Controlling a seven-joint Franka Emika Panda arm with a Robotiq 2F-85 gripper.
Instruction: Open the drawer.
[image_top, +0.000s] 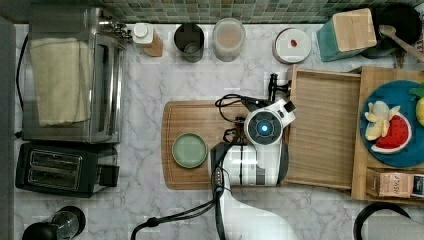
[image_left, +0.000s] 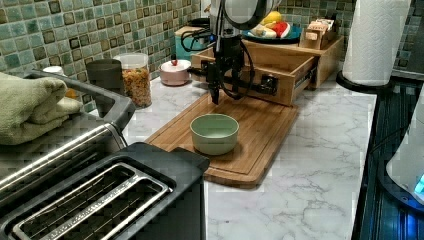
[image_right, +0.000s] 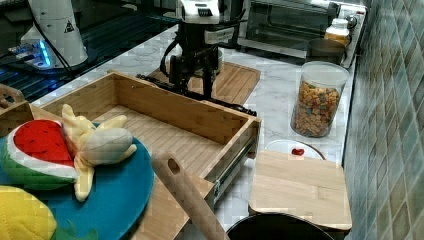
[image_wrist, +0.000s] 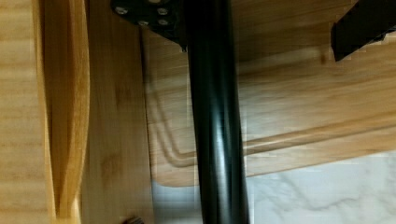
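The drawer (image_top: 323, 150) is a wide, shallow light-wood tray that stands pulled out from its wooden cabinet (image_top: 361, 150), with a bare floor (image_right: 165, 131). Its long black bar handle (image_left: 252, 83) runs along the front, above the edge of a bamboo cutting board. My gripper (image_left: 215, 89) points down at the handle, also seen from behind as the gripper (image_right: 194, 80). In the wrist view the handle (image_wrist: 217, 130) fills the middle, and one black finger (image_wrist: 362, 28) stands apart from it with a clear gap. The gripper is open and holds nothing.
A green bowl (image_top: 189, 150) sits on the cutting board (image_top: 197, 117). A toaster oven (image_top: 70, 80) and a toaster (image_top: 60, 169) stand at the top view's left. Jars (image_top: 228, 39) line the back wall. A blue plate (image_top: 395, 95) of toy fruit rests on the cabinet.
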